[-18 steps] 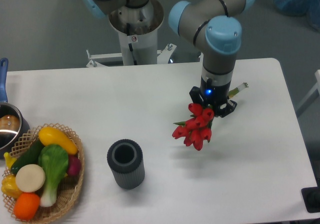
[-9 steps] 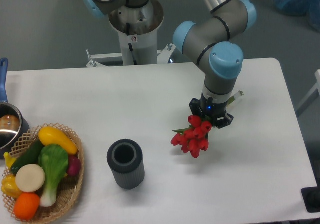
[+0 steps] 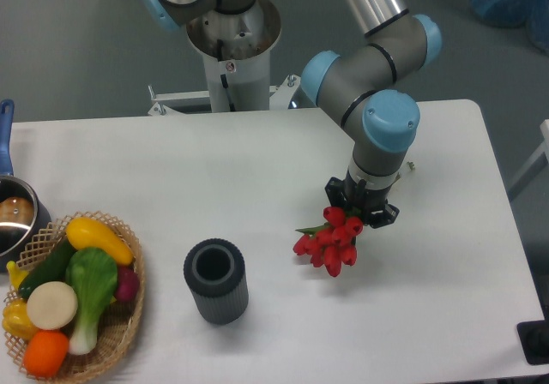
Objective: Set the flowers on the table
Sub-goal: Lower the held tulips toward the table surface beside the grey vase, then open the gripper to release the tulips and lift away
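The flowers, a bunch of red tulip buds with green leaves, hang low over the right half of the white table. Their stems run up under the gripper, which is shut on them from above; the arm's wrist hides most of the stems and the fingertips. A small pale stem end pokes out behind the wrist. I cannot tell whether the buds touch the tabletop.
A dark grey ribbed vase stands upright left of the flowers. A wicker basket of toy vegetables sits at the front left, a pot at the left edge. The robot's base is behind the table.
The gripper has moved down and slightly forward with the flowers, bringing the buds closer to the tabletop. The wrist has tilted more upright above them.
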